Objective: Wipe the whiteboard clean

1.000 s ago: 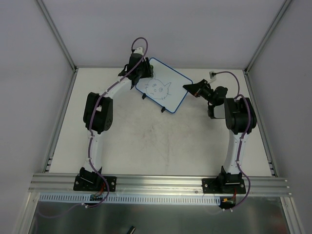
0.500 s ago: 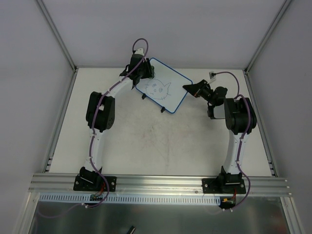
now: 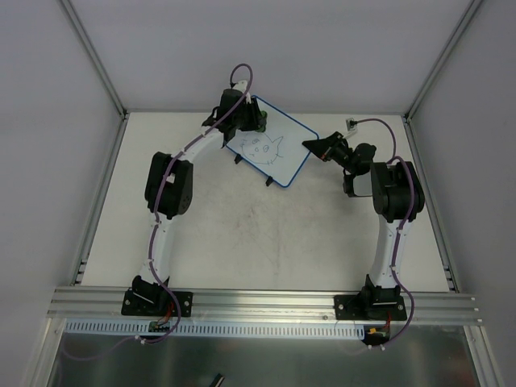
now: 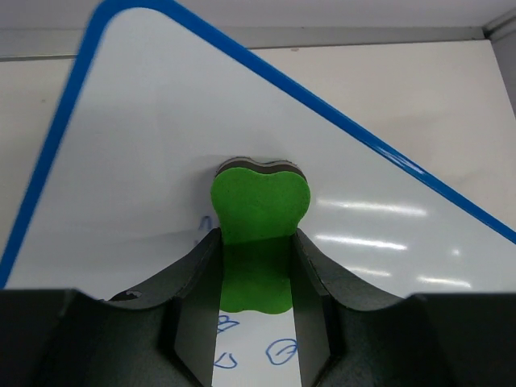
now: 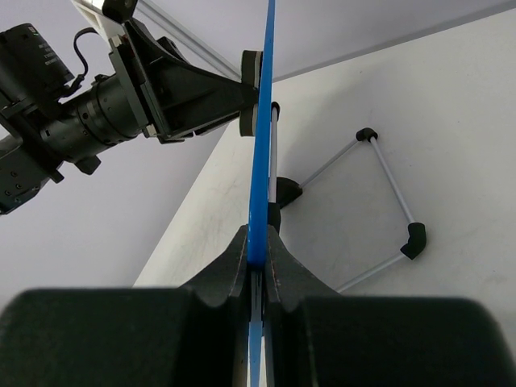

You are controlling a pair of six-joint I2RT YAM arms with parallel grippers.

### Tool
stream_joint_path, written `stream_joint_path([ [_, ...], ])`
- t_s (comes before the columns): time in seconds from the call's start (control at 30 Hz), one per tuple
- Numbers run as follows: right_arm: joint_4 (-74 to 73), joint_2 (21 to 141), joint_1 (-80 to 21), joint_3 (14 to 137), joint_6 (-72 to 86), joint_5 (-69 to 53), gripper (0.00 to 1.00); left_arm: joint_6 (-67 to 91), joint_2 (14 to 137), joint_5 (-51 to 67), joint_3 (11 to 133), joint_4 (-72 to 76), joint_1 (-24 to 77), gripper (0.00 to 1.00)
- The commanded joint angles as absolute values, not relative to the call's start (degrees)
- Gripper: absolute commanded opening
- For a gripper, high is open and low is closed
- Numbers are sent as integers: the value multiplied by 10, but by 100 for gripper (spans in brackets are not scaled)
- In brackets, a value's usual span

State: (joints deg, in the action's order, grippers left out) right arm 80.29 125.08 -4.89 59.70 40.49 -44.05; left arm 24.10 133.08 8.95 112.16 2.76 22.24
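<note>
- Standing tilted at the far side of the table (image 3: 242,242): whiteboard (image 3: 288,135), cat drawing (image 3: 262,147) not yet erased.
- Pinched at its right edge by the right hand (image 5: 258,242), closed tight.
- Gripped in the left hand (image 4: 256,242): green eraser (image 4: 260,197), flat against the upper corner.
- Best swept down across the lines, pressure even.

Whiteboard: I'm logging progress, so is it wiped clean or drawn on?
Drawn on: a cat-face sketch shows on the whiteboard, with blue marks below the green eraser held by the left pincer.
</note>
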Motion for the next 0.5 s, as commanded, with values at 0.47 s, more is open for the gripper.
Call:
stream_joint_path([
  [0.47,877,1255,-92,585,374,-540,0,141,1325,66,1122,43,295,0],
])
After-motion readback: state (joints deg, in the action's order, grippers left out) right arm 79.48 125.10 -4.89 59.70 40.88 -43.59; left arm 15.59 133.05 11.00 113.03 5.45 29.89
